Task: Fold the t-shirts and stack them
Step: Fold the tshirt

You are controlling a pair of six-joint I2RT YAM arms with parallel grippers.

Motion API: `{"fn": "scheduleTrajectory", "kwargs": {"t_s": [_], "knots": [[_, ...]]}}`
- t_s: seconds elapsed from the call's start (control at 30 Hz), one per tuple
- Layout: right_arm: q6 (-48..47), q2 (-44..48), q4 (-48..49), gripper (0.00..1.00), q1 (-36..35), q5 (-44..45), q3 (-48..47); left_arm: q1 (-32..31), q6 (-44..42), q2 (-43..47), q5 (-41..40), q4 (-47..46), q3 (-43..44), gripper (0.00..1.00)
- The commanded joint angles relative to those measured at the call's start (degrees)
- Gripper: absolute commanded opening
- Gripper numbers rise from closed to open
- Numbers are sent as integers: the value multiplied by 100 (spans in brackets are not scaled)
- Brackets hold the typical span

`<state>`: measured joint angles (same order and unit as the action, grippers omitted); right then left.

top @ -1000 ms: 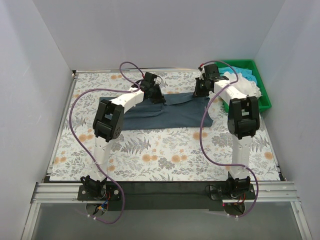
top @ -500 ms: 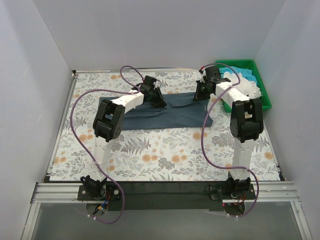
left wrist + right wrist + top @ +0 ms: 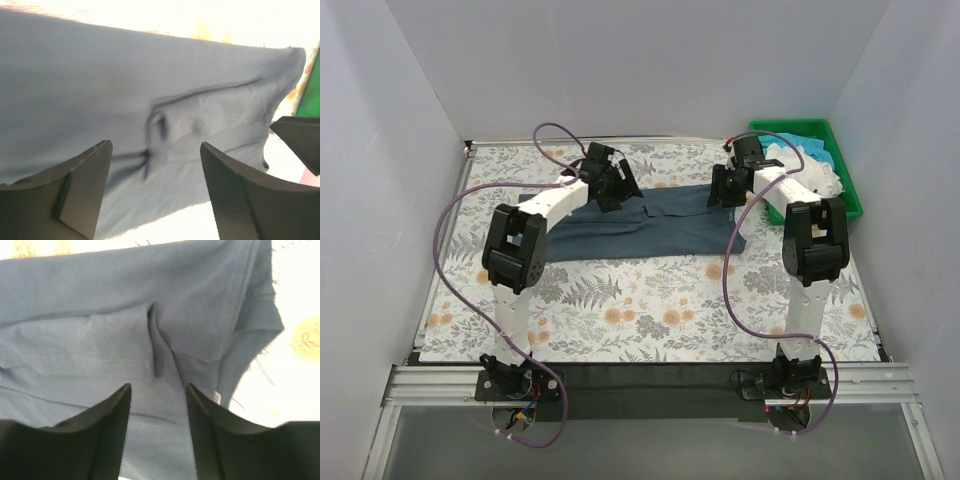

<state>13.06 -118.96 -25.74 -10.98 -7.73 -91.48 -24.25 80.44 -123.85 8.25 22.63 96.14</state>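
Observation:
The dark slate t-shirt (image 3: 660, 225) lies folded in a long band across the back half of the table. It fills the left wrist view (image 3: 125, 90) and the right wrist view (image 3: 100, 340). My left gripper (image 3: 613, 193) hovers open over its far middle part, jaws (image 3: 155, 147) apart with only cloth below. Just above the shirt's far right part, my right gripper (image 3: 725, 190) is open too (image 3: 158, 387), beside a sleeve hem. A white t-shirt (image 3: 812, 177) and a turquoise t-shirt (image 3: 810, 143) lie bunched in the green tray (image 3: 856, 206).
The tray stands at the back right corner against the white wall. White walls close in the table on three sides. The flower-patterned tablecloth (image 3: 650, 310) shows in front of the shirt. My right gripper's finger (image 3: 300, 142) shows at the edge of the left wrist view.
Both grippers went from shut to open and let go of the dark shirt's folded-in flap. The left arm's elbow swung to the left. The shirt stays flat on the table.

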Motion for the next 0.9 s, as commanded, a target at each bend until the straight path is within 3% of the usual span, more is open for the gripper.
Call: {"fn": "scheduleTrajectory", "kwargs": {"t_s": [0.0,0.17,0.3,0.4,0.47,0.5,0.6,0.87], "knots": [[-163,600,34,48,35,201,121,298,-11,1204,-499,303,-489,67],[-59,1075,7,56,158,70,701,841,-11,2450,-1061,663,-1954,67],[30,1497,-28,56,289,-220,1377,1422,6,3076,-1176,725,-3027,59],[74,1717,-54,46,299,-395,1808,1721,-2,3218,-1238,620,-3504,50],[118,1797,16,32,299,-562,2063,1800,-46,3183,-1326,532,-3593,42],[170,1849,60,29,307,-763,2143,1818,-90,3148,-1422,540,-3602,41],[267,1911,297,27,299,-950,2467,1924,-125,2955,-1510,558,-3514,36],[566,1815,534,24,500,-265,3074,2327,-29,2612,-1783,593,-3636,31]]}}
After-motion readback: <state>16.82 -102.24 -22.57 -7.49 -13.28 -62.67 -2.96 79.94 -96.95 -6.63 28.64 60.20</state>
